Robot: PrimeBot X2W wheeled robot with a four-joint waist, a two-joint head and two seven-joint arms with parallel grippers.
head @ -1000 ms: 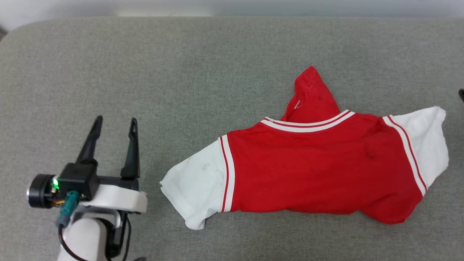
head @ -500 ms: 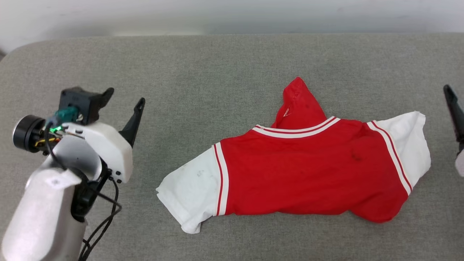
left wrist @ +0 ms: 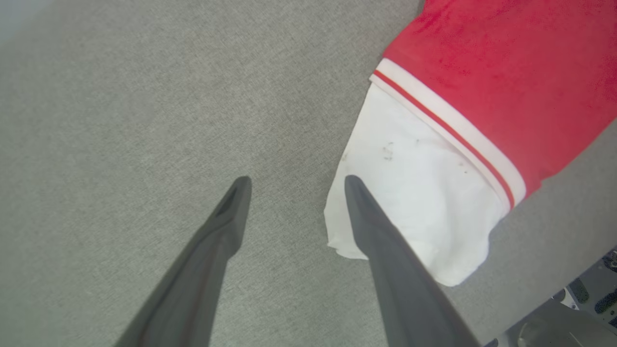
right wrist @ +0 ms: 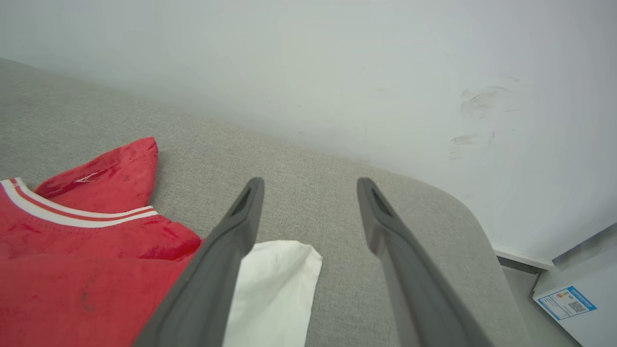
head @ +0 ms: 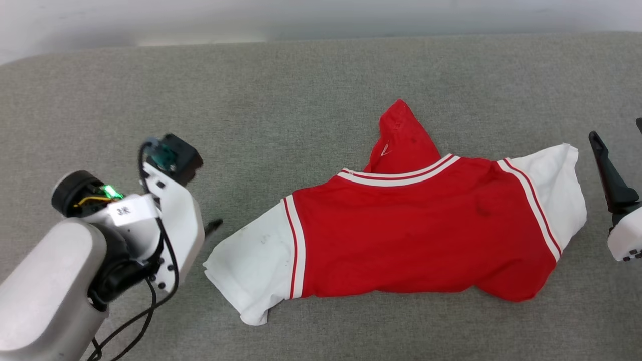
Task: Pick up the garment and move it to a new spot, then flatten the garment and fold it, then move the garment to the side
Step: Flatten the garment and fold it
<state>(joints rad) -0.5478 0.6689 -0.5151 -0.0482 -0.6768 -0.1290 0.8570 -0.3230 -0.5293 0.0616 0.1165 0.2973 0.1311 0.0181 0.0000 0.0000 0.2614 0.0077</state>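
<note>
Left gripper (left wrist: 297,179) just beside garment (left wrist: 434,193) edge

head view | left gripper (head: 210,227) jaws behind its wrist (head: 173,225), 1 tip visible | right gripper (head: 617,129) cut by edge

text: white tag (head: 123,210) on left arm (head: 47,286): "3" and an unclear character; blue-edged sticker (right wrist: 567,302): print too small
</note>
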